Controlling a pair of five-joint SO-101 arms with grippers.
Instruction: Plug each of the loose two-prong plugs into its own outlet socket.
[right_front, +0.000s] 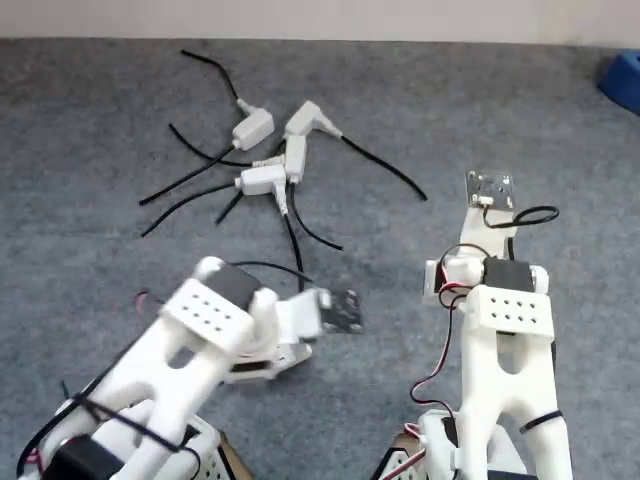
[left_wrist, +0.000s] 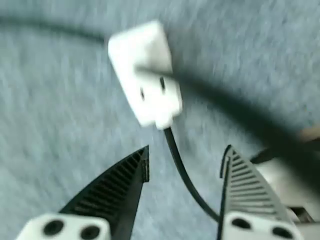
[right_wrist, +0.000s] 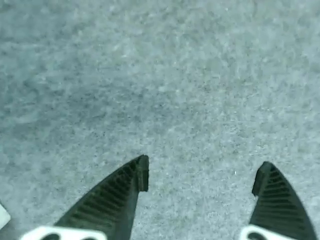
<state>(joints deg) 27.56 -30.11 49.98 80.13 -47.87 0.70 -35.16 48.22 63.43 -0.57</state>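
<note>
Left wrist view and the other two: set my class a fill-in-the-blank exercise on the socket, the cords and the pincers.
1. The white socket facing the left pincer has ___ slots.
2. The loose cords are all ___.
3. The right pincer hangs over bare ___ table cover.
4. Both pincers stand ___.
Missing words: two; black; grey; open.

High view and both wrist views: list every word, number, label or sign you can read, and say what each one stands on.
No text can be read in any view.
White outlet socket: two slots, no print visible; blurred.
Heap of white plugs and sockets: too small to show markings.
Small circuit board: any marks too small to read.
</note>
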